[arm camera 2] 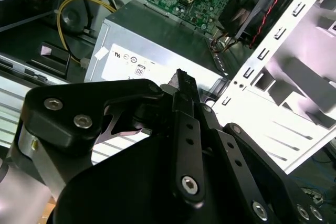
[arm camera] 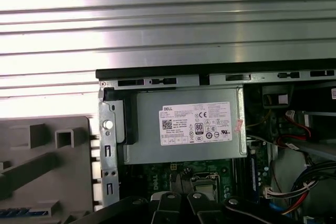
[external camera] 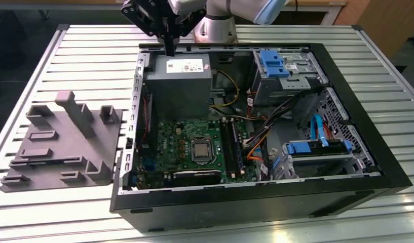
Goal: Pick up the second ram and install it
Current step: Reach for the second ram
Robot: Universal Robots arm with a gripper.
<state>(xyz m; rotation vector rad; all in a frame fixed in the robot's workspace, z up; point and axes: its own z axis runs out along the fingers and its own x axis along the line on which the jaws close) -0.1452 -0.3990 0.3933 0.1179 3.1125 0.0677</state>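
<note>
1. gripper (external camera: 170,49): hangs at the upper middle of the exterior view, just above the far edge of the grey power supply (external camera: 178,83). its claw is clenched, fingertips (arm camera 2: 182,83) pressed together with nothing seen between them.
2. computer case (external camera: 261,202): lies open across the centre and right of the exterior view, with the green motherboard (external camera: 170,142) at lower middle and blue drive clips (external camera: 271,63) at upper right.
3. grey holder (external camera: 65,147): sits on the slatted table (external camera: 91,45) at the exterior view's left, just beside the case.
4. second ram (arm camera: 21,212): what seems to be it shows as a thin blue strip lying in the grey holder in the first wrist view, well apart from the gripper.
</note>
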